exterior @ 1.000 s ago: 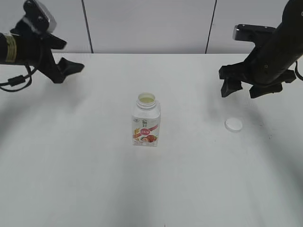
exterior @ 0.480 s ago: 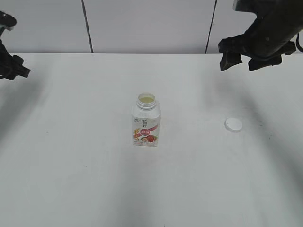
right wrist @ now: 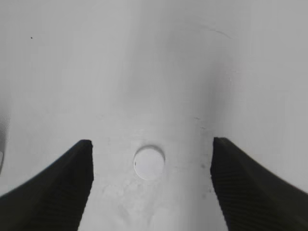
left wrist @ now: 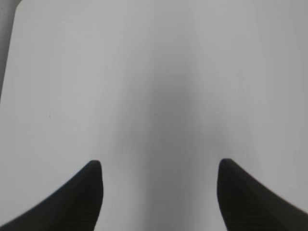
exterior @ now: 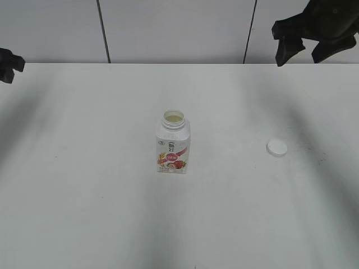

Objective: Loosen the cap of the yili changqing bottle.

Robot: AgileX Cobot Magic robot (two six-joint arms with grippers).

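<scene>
White table point(exterior: 84, 196), grey panelled wall point(exterior: 174, 28) behind; bottle point(exterior: 173, 143) uncapped, cap point(exterior: 276, 147) apart; both hands spread, empty.

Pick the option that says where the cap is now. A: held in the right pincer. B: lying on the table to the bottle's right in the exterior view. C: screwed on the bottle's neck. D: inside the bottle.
B: the cap lies on the table, apart from the open-necked bottle.

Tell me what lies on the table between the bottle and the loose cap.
Nothing: in the exterior view the stretch of white table between the yili changqing bottle and the cap is bare.
</scene>
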